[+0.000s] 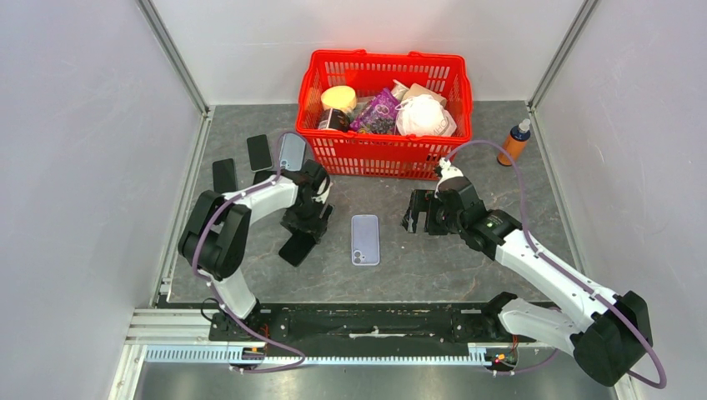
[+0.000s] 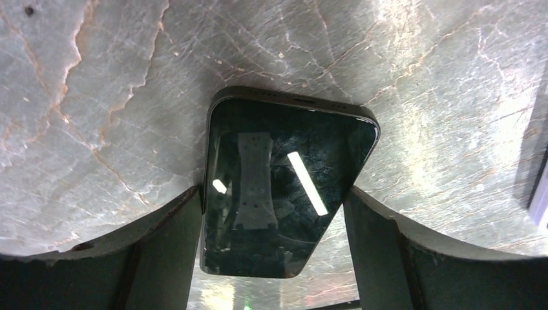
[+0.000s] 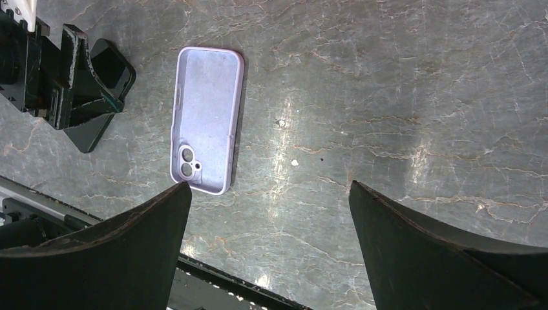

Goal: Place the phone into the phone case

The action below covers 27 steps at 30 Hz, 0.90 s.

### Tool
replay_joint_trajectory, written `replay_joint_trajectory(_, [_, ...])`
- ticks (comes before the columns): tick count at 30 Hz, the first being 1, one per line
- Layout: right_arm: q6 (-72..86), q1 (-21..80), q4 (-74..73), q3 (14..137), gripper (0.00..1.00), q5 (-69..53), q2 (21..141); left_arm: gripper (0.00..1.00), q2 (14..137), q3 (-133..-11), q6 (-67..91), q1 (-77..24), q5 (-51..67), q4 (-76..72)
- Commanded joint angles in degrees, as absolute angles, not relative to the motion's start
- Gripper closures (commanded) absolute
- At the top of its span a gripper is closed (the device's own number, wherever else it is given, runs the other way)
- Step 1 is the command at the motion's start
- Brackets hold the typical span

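The left hand (image 2: 273, 194) straddles the glossy black slab phone (image 2: 284, 148), one finger close against each long edge; I cannot tell whether they grip it. The phone is near the lilac soft phone case (image 1: 364, 239), on its left and apart from it. The case lies flat on the grey marbled desk (image 1: 417, 267), open side up, with its camera cut-out toward the arm bases. The right hand (image 3: 269, 186) hovers with its fingers spread wide and nothing between them.

A robot lab cell: white panel walls (image 1: 83, 125) box in a marbled grey tabletop (image 1: 433, 275)
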State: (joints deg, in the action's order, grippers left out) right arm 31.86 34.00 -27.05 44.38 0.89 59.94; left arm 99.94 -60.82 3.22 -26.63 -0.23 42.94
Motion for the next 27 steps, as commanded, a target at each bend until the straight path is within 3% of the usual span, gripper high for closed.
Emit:
replay_joint_trajectory(1, [31.1,33.8,-26.4,44.3,0.01,0.7,60.3,0.38,100.2,-59.2,17.3,-26.8,0.6,40.4])
replay_joint_trajectory(11, [36.4,35.1,-20.3,43.1,0.01,-10.4,65.5,0.42,87.2,-43.9,37.6,-26.8,3.2,27.2])
replay_joint_trajectory(14, [41.8,38.7,-14.6,42.2,0.06,-12.4,67.3,0.43,85.6,-40.7,41.4,-26.8,5.8,22.5])
replay_joint_trajectory(27, [49.7,55.4,0.8,47.7,0.2,-6.0,85.0,0.47,81.8,-35.5,47.8,-26.6,12.0,14.5])
